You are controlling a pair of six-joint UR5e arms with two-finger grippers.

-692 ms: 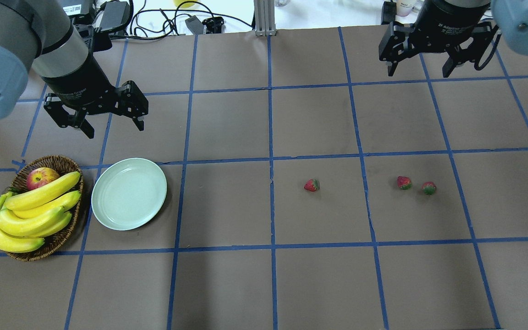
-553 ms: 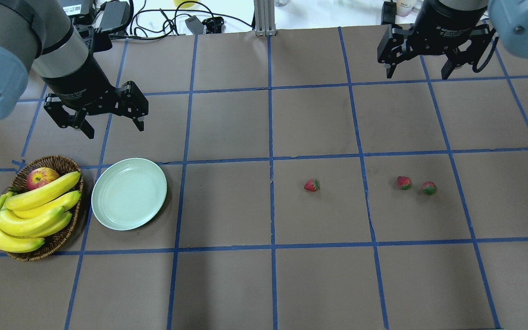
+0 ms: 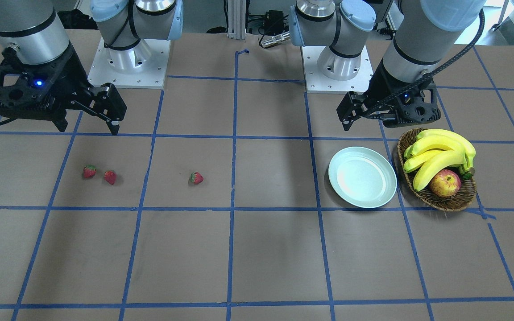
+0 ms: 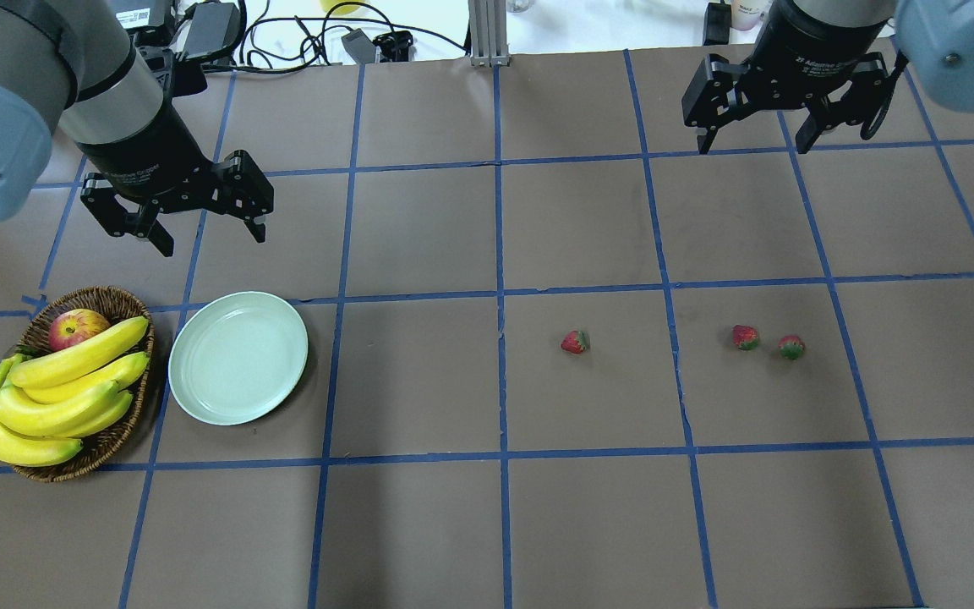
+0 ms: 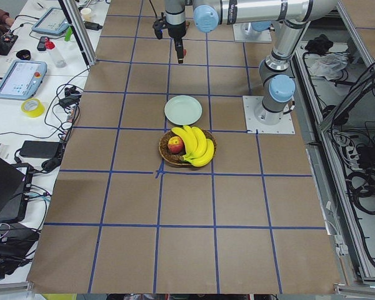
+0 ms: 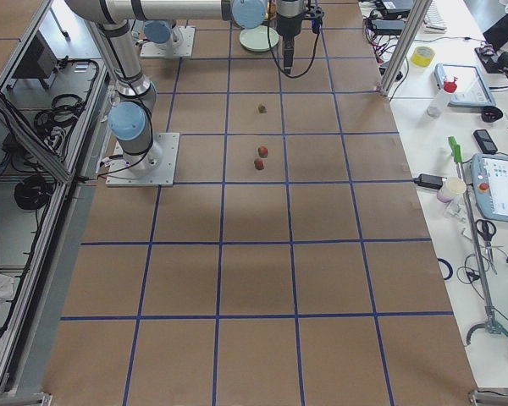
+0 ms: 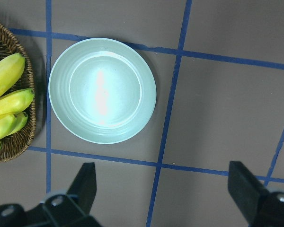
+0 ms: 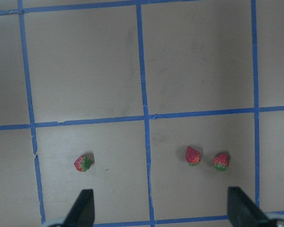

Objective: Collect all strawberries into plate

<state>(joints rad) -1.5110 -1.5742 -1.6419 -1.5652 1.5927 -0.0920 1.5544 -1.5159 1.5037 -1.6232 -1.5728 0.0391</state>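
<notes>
The bench [image 4: 419,524] carries everything in one row, about midway between its robot-side and operator-side edges.

Both arms hang above the bench and hold nothing. The left gripper [image 4: 214,241] has its fingers spread wide and hovers near the left end, its wrist camera looking straight down on the plate. The right gripper [image 4: 751,149] is likewise released, high over the right half, with all three berries in its wrist view.

The wicker basket [image 4: 106,294] sits nearest the left end, holding bananas [image 4: 73,381] and an apple [image 4: 77,328]. These are not task items. The plate [image 4: 238,357] lies just beside the basket on its inner side and has nothing in it.

The strawberries are all on the bench surface, well apart from the plate. One strawberry [image 4: 575,342] lies just right of the centre line. The other two [image 4: 745,337] [image 4: 790,347] lie near each other, not touching, toward the right end.

We judge the step in hand to be the right arm's approach to a first berry; no berry is collected yet.

Procedure, as we recommend it:
1. Centre the spread fingers over one berry only.
2. For the pair, turn the wrist so the closing line runs across the row (this keeps a finger from knocking the neighbour).
3. Descend until the tips nearly meet the bench.
4. Close gently; the fruit looks small and may roll.
</notes>
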